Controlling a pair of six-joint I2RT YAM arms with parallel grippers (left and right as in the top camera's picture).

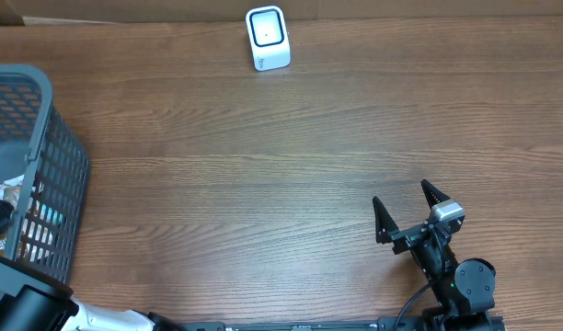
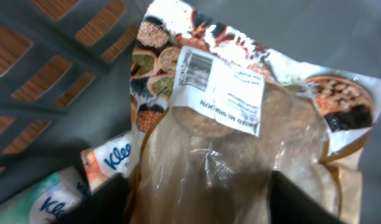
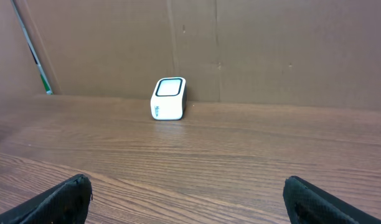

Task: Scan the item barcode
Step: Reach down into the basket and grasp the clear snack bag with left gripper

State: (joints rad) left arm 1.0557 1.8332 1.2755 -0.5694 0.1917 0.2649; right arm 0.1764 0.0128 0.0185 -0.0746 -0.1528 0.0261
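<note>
In the left wrist view, a clear bag of dried mushrooms (image 2: 240, 143) with a printed top lies inside the grey basket (image 2: 47, 68). Its white barcode label (image 2: 221, 90) faces the camera. My left gripper (image 2: 197, 199) straddles the bag's clear lower part, both dark fingers pressing its sides. The overhead view hides this gripper inside the basket (image 1: 24, 119). The white scanner (image 1: 267, 38) stands at the table's far edge, also seen ahead in the right wrist view (image 3: 169, 98). My right gripper (image 1: 410, 213) rests open near the front right, with nothing between its fingers (image 3: 187, 199).
Tissue packs (image 2: 109, 162) lie beside the bag in the basket. The basket's slatted walls rise close around the left gripper. A brown cardboard wall (image 3: 271, 50) runs behind the scanner. The left arm (image 1: 33, 308) enters from the front left corner.
</note>
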